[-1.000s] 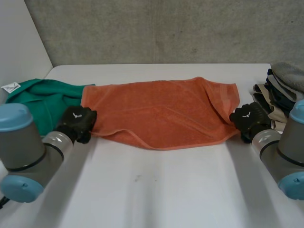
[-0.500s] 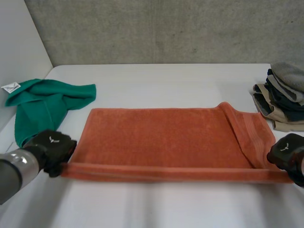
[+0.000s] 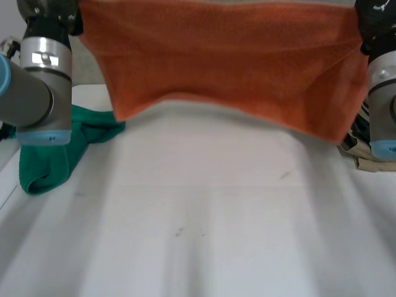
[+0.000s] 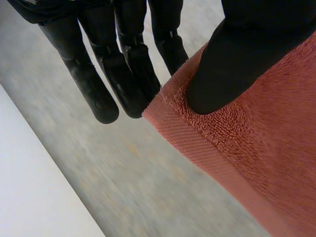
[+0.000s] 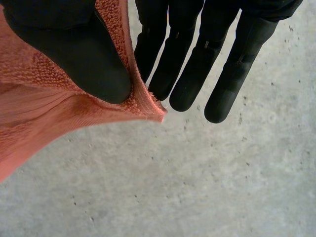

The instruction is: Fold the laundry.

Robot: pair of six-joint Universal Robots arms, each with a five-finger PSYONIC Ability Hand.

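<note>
An orange towel [image 3: 229,68] hangs stretched in the air between both raised hands, its lower edge sagging above the white table [image 3: 204,216]. My left hand [image 3: 52,12] is shut on the towel's left upper corner [image 4: 207,128]; in the left wrist view its thumb [image 4: 237,64] presses the cloth against the fingers [image 4: 128,64]. My right hand [image 3: 376,15] is shut on the right upper corner [image 5: 143,101], with the thumb [image 5: 79,54] pinching the cloth against the fingers [image 5: 192,64].
A green cloth [image 3: 55,154] lies crumpled at the table's left side, behind my left arm [image 3: 37,86]. A stack of folded clothes [image 3: 365,154] sits at the right edge, partly hidden by my right arm [image 3: 382,93] and the towel.
Both hands have pulled the towel toward me, then lifted it clear of the table. It now hangs spread high between them.
</note>
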